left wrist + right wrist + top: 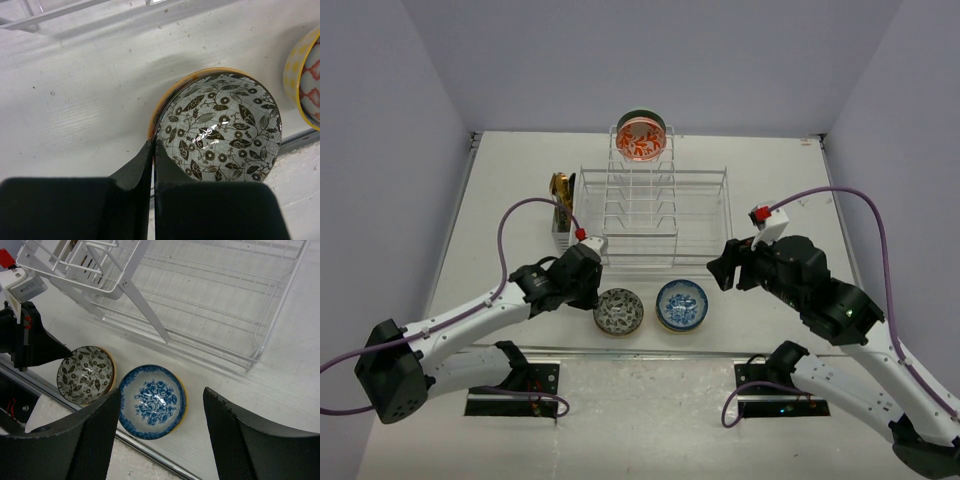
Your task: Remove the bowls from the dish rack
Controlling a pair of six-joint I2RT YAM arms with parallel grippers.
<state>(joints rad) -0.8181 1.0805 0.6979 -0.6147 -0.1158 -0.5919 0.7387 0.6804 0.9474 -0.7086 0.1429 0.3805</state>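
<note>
The white wire dish rack stands mid-table and also shows in the right wrist view. A red-orange bowl stands on edge in the slots at its far end. A black-and-white floral bowl and a blue-and-white bowl sit on the table in front of the rack. My left gripper is shut on the floral bowl's left rim. My right gripper is open and empty, hovering to the right of the blue-and-white bowl, with the floral bowl to its left.
A small holder with gold cutlery stands at the rack's left side. The table's front edge runs just in front of the two bowls. A yellow-sided bowl lies at the right edge of the left wrist view.
</note>
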